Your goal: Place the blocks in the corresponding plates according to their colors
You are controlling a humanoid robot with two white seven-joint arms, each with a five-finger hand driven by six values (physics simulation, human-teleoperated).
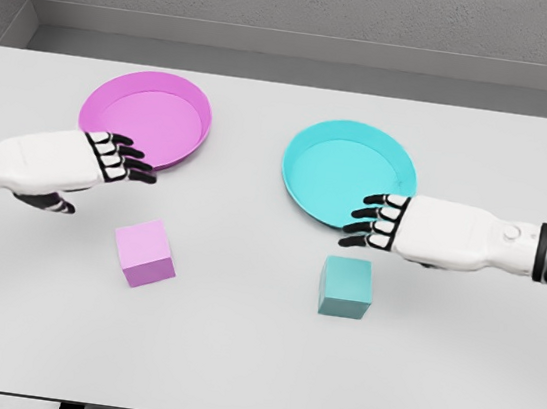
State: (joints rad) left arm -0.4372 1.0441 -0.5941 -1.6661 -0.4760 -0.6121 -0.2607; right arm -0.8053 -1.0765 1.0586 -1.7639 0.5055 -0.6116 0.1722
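Both hands hover above the worktop (253, 363), neither holding anything. The left hand (108, 161) has its fingers loosely extended and empty; the pink block (144, 252) sits on the worktop just below and a little to the right of its fingertips, and the pink plate (105, 102) lies just beyond it, its near rim under the fingers. The right hand (384, 222) is likewise relaxed and empty, fingers pointing left; the teal block (346, 286) lies just below and slightly left of its fingertips, and the teal plate (305, 158) lies directly beyond, its near rim under the fingers. Judgement: the step in hand is the reach to grasp, with no block lifted yet. To do it well, each hand should drop straight over its own block, spread wide enough to clear both side faces, and close squarely on opposite flat sides. The pink block sits turned at an angle, so the left wrist likely needs to rotate to match. Lift clear of the plate rim before carrying across.
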